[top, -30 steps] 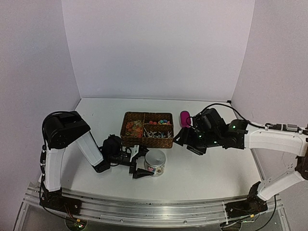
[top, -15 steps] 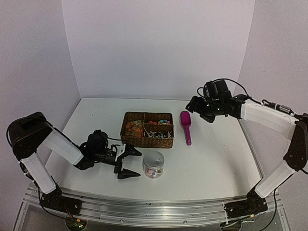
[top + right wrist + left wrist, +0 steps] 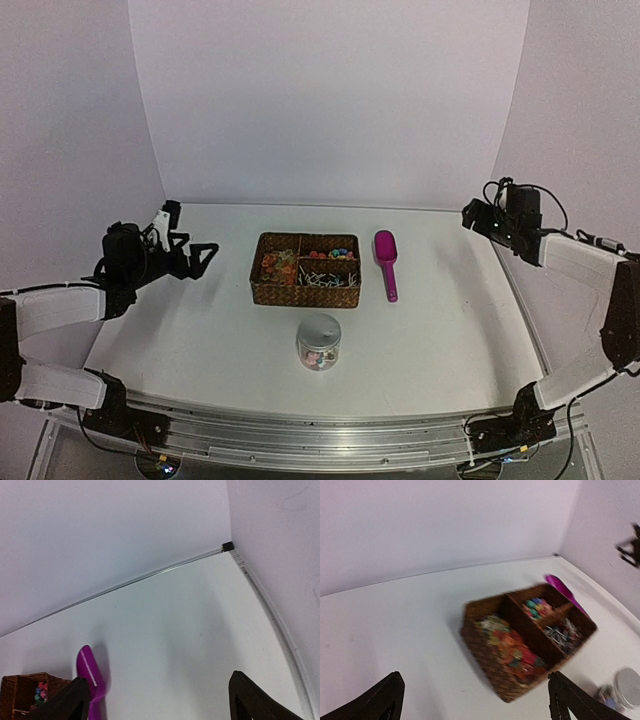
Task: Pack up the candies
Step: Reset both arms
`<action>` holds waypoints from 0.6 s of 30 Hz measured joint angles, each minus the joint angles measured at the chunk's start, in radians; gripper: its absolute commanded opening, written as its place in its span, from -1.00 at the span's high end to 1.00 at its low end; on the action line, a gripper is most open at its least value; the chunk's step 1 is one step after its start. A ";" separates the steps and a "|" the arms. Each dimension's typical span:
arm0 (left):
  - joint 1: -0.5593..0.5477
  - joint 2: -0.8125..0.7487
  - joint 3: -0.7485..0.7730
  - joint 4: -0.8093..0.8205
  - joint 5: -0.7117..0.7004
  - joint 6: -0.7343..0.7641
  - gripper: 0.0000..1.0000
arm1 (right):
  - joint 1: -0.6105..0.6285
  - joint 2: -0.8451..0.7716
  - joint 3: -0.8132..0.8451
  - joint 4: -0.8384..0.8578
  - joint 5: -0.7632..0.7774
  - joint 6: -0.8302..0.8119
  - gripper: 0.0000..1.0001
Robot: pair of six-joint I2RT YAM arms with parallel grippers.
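Observation:
The candies lie in a brown wicker basket (image 3: pixel 305 292) at mid-table: mixed coloured ones (image 3: pixel 278 266) on its left, more (image 3: pixel 336 252) at the back right, silvery wrapped ones (image 3: pixel 328 280) at the front right. The left wrist view shows the basket (image 3: pixel 487 657) and its candies (image 3: pixel 512 647). A magenta scoop (image 3: pixel 386 262) lies right of the basket. A small lidded clear jar (image 3: pixel 320 342) with a few candies stands in front. My left gripper (image 3: pixel 190 245) is open and empty at the far left. My right gripper (image 3: pixel 478 210) is open and empty at the far right.
White walls close the table at the back and both sides. The right wrist view shows the scoop (image 3: pixel 90 672), a corner of the basket (image 3: pixel 17 692) and the table's back right corner (image 3: pixel 227 546). The jar also shows in the left wrist view (image 3: pixel 625 687).
My left gripper has drawn back from beside the jar to the far left and risen. My right gripper has swung from near the scoop to the far right. Scoop, jar and basket stay put.

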 measured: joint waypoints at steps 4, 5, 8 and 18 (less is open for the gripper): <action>0.142 -0.052 -0.068 0.048 -0.182 -0.112 -0.99 | -0.051 -0.110 -0.199 0.153 0.000 -0.114 -0.91; 0.171 -0.070 -0.109 0.072 -0.215 -0.126 -0.99 | -0.052 -0.146 -0.262 0.199 -0.006 -0.142 -0.93; 0.201 -0.113 -0.215 0.112 -0.252 -0.121 -0.99 | -0.052 -0.279 -0.491 0.363 -0.014 -0.208 -0.96; 0.224 -0.170 -0.341 0.204 -0.274 -0.058 -0.99 | -0.052 -0.525 -0.909 0.644 -0.009 -0.275 -0.96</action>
